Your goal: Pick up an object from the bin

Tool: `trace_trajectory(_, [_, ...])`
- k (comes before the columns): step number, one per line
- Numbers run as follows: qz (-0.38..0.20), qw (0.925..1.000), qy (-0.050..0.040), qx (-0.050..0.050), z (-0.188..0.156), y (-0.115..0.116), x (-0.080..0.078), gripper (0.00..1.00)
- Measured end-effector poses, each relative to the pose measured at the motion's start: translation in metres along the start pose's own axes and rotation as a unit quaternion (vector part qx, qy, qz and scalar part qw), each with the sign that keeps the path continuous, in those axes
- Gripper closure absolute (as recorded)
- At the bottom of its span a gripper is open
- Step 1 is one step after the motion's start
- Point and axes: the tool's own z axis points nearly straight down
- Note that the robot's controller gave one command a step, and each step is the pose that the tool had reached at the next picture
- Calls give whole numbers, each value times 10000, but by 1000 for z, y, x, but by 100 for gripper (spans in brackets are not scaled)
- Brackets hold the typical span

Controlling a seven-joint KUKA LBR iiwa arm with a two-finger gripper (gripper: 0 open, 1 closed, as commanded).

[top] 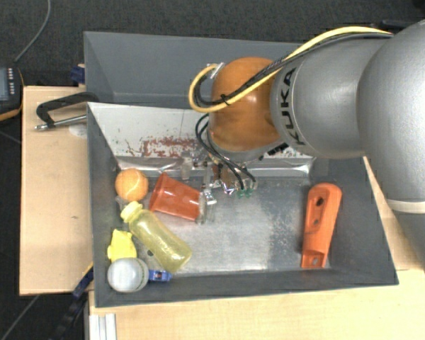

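Plainly, from the camera view above the bin [269,222], the gripper [216,183] hangs low at the back middle, just beside the right end of a red-orange plastic cup [173,197] lying on its side. That cup, left of centre and close to the back wall, is the thing nearest to it.

I would judge the cup light, thin-walled and a little springy. It is smooth enough to slip and round enough to roll away if nudged from one side. A pinch across its wall near the rim, or straddling the body where it tapers, looks the safest hold. A hard squeeze would likely dent it rather than break it.

An orange ball [131,184] sits touching or nearly touching the cup's left end. A yellowish bottle [159,241] lies just in front, with a yellow piece [122,246] and a white round thing [127,275] heaped by it in the near left corner. A long orange tool [320,225] lies well apart on the right.

The orange cover [241,108] and the cables under it hide most of the gripper. Whether it stands spread or closed I cannot tell, nor whether it touches the cup. Which end of the cup is open is also hard to make out.
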Motion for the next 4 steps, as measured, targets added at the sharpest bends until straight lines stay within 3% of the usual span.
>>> trace_trajectory(1, [830,9966,5,-1,14,14,4,0])
trace_trajectory(2, [647,9979,-8,-5,49,18,-5,0])
trace_trajectory(3, [1040,9946,-6,-8,47,20,6,100])
trace_trajectory(4, [1039,9946,-6,-8,47,20,6,100])
